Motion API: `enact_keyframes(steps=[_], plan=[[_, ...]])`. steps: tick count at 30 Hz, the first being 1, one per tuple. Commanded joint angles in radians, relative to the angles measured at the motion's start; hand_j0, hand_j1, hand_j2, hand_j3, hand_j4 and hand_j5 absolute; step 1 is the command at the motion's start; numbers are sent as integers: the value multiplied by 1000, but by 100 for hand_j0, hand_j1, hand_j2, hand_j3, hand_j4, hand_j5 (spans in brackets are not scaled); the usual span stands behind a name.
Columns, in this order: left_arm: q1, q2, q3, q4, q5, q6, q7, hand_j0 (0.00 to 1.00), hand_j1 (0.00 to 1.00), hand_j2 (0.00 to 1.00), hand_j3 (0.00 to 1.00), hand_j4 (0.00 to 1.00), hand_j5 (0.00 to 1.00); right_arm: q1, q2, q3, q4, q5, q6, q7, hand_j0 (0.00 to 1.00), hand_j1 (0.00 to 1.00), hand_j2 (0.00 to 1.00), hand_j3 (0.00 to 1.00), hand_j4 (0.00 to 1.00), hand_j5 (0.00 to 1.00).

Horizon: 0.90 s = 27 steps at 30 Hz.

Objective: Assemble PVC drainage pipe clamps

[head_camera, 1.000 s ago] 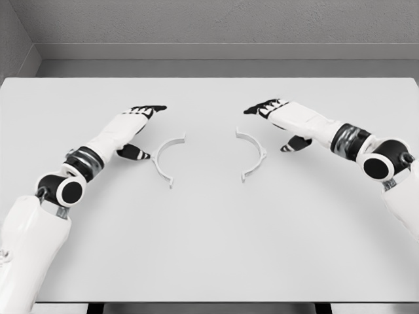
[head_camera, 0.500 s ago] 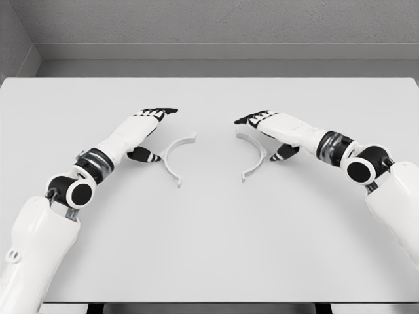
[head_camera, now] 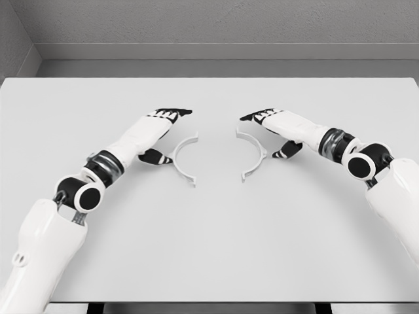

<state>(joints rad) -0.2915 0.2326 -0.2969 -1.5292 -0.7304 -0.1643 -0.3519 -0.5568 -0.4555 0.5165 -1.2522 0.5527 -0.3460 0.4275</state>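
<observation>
Two white half-ring clamp pieces lie on the white table, their open sides facing each other. The left clamp half sits just right of my left hand, whose thumb touches or nearly touches its outer curve; the fingers are stretched out flat above the piece and hold nothing. The right clamp half lies beside my right hand, which hovers at its outer side with fingers extended and the thumb below. A gap of bare table separates the two halves.
The table's far edge meets a grey wall strip behind. Both forearms reach in from the lower corners over the tabletop.
My left hand slid right, pushing the left clamp half toward the centre. The right hand drew back slightly to the right; the right clamp half stayed where it was.
</observation>
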Motion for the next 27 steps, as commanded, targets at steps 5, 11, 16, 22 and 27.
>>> enact_keyframes(steps=[5,11,16,22,27], plan=[[2,-4,-10,-20,3,0,1,100,100,100,100,100,100,-8,-2,-1,0,-2,1,-1,100,100,100,100,100,100],[5,-15,-7,-46,5,0,1,100,100,100,100,100,100,-9,0,-1,-4,-2,1,-1,100,100,100,100,100,100],[14,-3,56,-43,6,3,1,100,100,100,100,100,100,-11,1,-1,-10,-4,1,-4,100,100,100,100,100,100],[-12,-4,76,32,5,26,1,100,100,100,100,100,100,-9,8,2,-12,-7,1,-4,100,100,100,100,100,100],[-14,-13,64,66,2,25,1,100,100,100,100,100,100,-9,20,5,-13,-8,1,-4,100,100,100,100,100,100]])
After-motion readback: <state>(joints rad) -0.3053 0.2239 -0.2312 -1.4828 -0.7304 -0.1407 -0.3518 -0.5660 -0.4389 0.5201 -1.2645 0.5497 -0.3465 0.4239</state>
